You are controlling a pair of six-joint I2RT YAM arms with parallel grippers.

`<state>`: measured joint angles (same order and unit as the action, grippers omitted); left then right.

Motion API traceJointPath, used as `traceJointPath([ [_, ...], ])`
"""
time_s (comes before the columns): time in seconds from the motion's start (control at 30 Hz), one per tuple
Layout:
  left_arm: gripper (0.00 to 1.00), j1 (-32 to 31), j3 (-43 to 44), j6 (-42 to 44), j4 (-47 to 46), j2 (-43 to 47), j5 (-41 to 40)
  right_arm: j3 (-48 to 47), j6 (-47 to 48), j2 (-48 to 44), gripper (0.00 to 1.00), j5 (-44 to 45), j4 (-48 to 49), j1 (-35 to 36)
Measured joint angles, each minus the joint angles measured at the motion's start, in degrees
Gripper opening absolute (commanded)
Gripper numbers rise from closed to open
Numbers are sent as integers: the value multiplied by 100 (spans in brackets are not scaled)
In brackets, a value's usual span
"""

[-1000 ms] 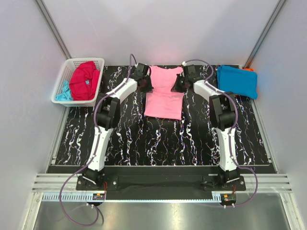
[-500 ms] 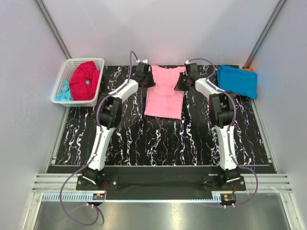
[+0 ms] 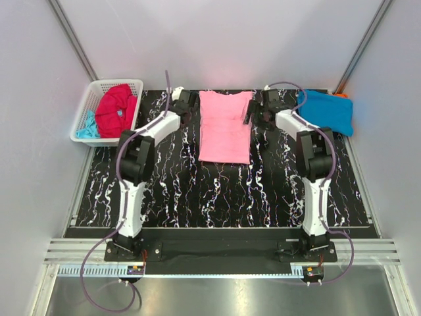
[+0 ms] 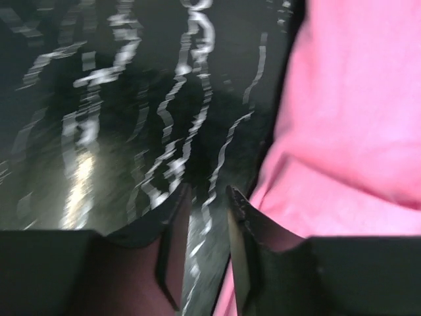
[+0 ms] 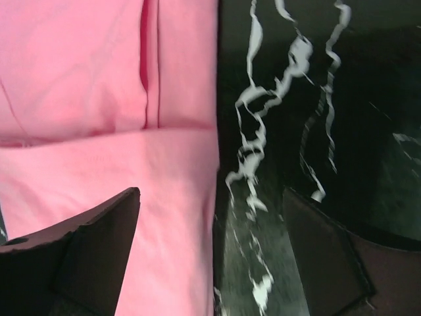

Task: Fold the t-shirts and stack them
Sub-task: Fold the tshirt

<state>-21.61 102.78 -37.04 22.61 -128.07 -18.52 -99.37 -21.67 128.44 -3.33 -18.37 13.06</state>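
Black marbled counter [image 3: 217,191] between pale walls: light pink t-shirt [image 3: 225,128] laid out mid-fold, both end effectors free of it.
Spread flat at the far middle, long and narrow with its sides turned in, likely in readiness for a crosswise fold. Bright blue t-shirt [image 3: 325,110] folded at the far right corner, orange t-shirt [image 3: 340,95] peeking from behind: seemingly the stack to add to. White lattice basket [image 3: 92,89] at far left, holding crimson red t-shirt [image 3: 115,110] and pale aqua t-shirt [image 3: 85,128], crumpled, not yet folded. Left end effector [image 4: 207,194] just beside the pink cloth's left edge, narrowly parted over bare counter, gripping nothing. Right end effector [image 5: 210,197] straddling the right edge, spread wide, gripping nothing, probably for release of the tucked side.
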Motion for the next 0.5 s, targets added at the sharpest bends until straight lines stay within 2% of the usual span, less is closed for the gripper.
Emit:
traceJointPath([
  [0.2,36,57,-970,-214,175,1049,46,1255,-127,-1255,96,35,81,0],
  [0.33,31,57,-1613,-249,68,1294,1019,2291,-387,-1875,88,-232,330,0],
  [0.5,31,20,-2839,-426,-254,1497,2168,3486,-691,-2391,79,-706,459,2],
])
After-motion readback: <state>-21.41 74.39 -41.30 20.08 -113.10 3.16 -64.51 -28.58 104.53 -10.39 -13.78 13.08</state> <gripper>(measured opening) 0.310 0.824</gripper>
